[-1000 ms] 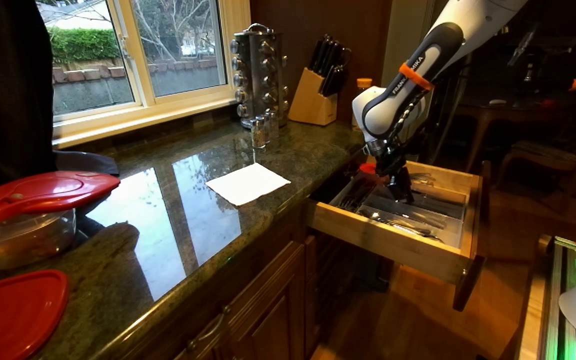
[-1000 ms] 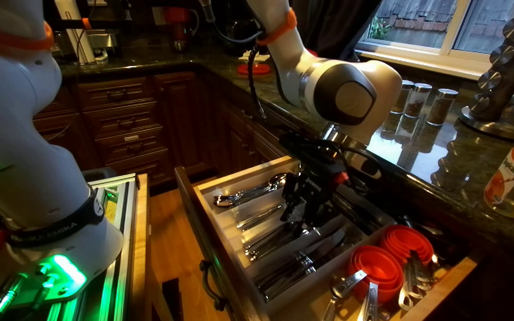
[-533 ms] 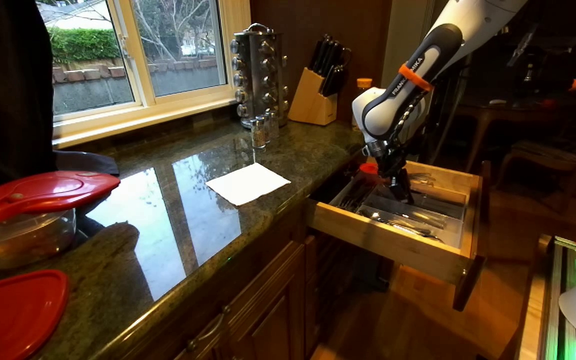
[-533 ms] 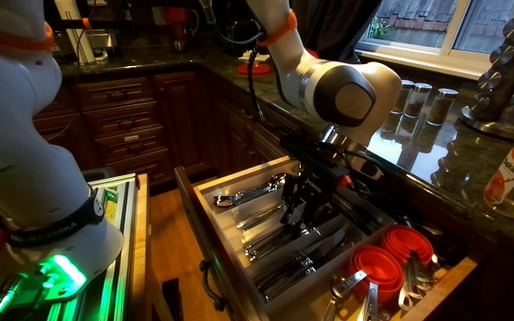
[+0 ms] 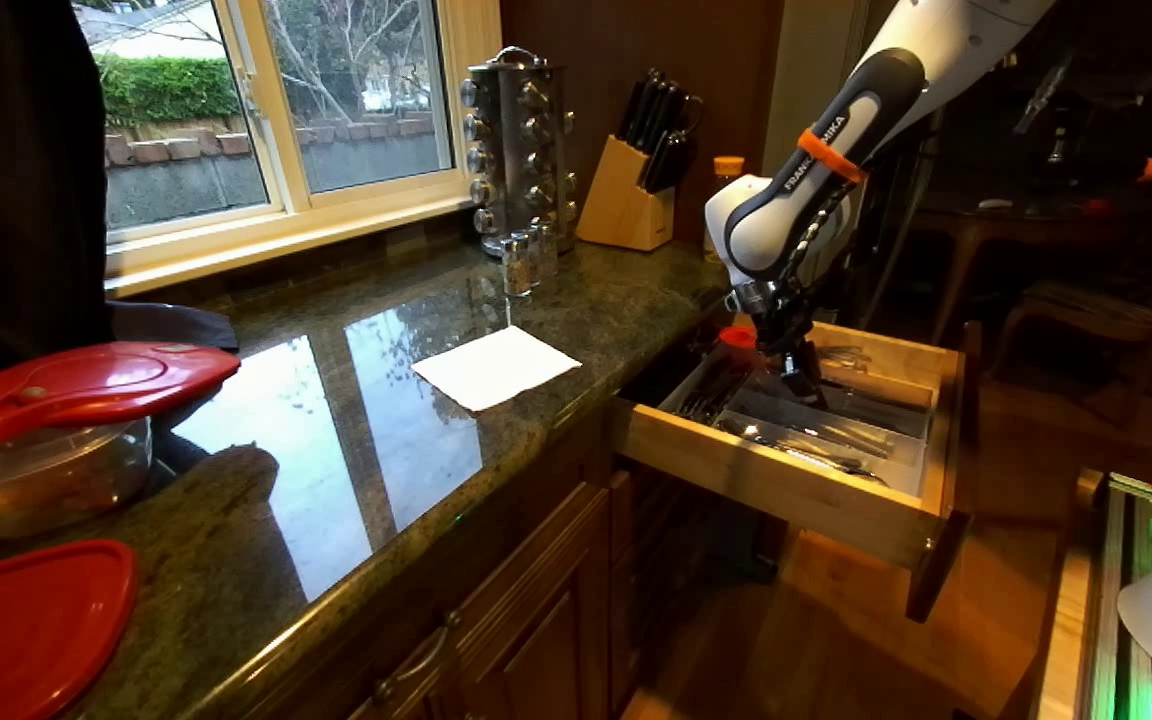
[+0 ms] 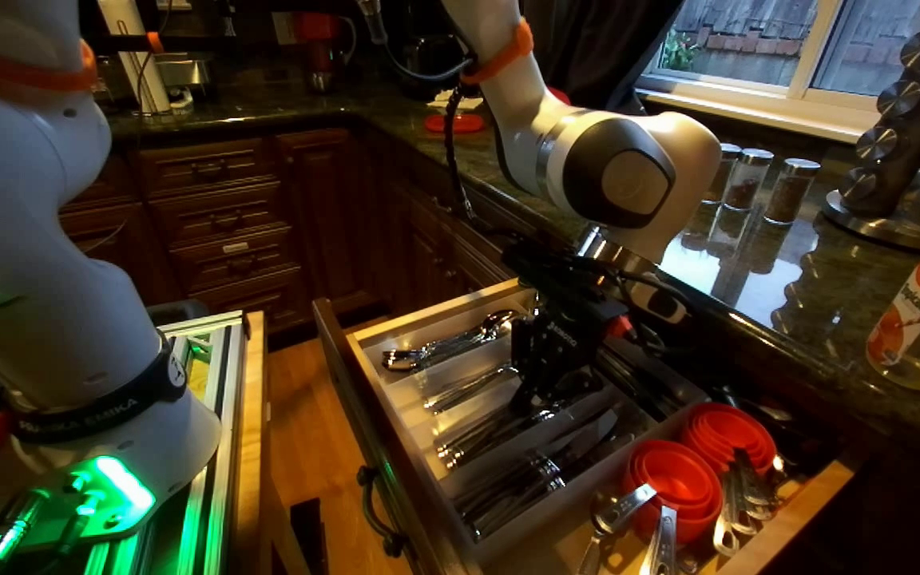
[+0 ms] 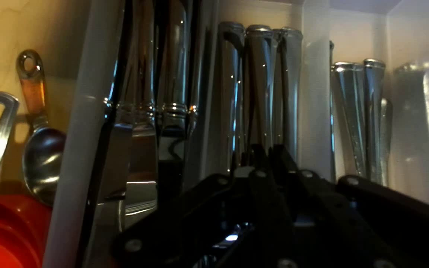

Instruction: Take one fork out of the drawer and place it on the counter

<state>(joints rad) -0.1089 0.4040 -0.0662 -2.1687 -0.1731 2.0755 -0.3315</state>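
The pale-wood drawer point(image 5: 776, 475) stands open below the counter point(image 5: 236, 530) and also shows in an exterior view point(image 6: 436, 315). My gripper point(image 6: 522, 403) points down into its cutlery tray. In the wrist view the gripper point(image 7: 269, 150) has its fingertips close together, a narrow gap between them. They are low over a middle compartment of silver handles point(image 7: 261, 70). The heads of these pieces are hidden under the gripper, so I cannot tell which are forks. It is too dark to tell whether a handle is between the fingers.
Knives point(image 7: 173, 82) lie beyond a divider on one side; shorter handles point(image 7: 350, 96) lie beyond another divider point(image 7: 315, 93). Red measuring cups point(image 6: 672, 487) share the drawer. The counter bears a white sheet point(image 5: 496, 368), shakers point(image 5: 516, 265), a spice rack point(image 5: 516, 150) and a knife block point(image 5: 628, 195).
The gripper's fingers have drawn closer together; the bright gap seen between them earlier is gone. The arm has hardly moved. The drawer and its contents look the same.
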